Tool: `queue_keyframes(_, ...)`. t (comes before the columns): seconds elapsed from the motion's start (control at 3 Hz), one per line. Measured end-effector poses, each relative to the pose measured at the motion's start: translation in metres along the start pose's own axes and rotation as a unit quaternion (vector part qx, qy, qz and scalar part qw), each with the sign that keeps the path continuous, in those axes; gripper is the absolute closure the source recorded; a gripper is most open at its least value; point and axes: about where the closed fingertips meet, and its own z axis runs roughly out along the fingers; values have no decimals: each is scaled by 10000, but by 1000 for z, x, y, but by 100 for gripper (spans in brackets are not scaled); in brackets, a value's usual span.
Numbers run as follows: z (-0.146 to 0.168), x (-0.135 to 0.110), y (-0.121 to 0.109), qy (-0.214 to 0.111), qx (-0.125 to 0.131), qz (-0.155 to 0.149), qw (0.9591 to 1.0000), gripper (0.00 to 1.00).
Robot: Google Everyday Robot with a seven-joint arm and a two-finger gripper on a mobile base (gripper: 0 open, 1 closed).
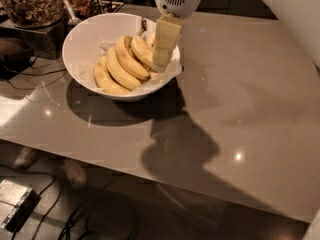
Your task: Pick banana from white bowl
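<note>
The hand, a pale blocky piece under a white vented wrist housing, hung over the near-right rim of the white bowl; whether it was clenched or released could not be told. Just to its left, touching or nearly so, lay the banana, smooth, yellow and gently curved, inside the bowl. Further left, the other bananas lay packed against it, crowding that side. Crumpled white paper lined the deep, glossy bowl and spilled over the rim below the hand. Well to the left and behind stood a glass jar of brown nuts. The table was flat, grey and polished, showing glints and dark shadows.
</note>
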Motion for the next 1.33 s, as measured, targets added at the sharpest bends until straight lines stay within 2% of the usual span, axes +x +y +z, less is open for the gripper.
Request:
queue_keyframes(0.33, 6, -20, 3, -90, -166, -128, 9997, 15)
queue_keyframes(0.67, 13, -29, 1, -143, -301, -76, 9994, 25)
queue_keyframes(1.0, 17, -33, -8, -204, -369, 93, 9991, 30)
queue_keyframes(1.33, 22, -39, -14, -238, -432, 217, 9985, 30)
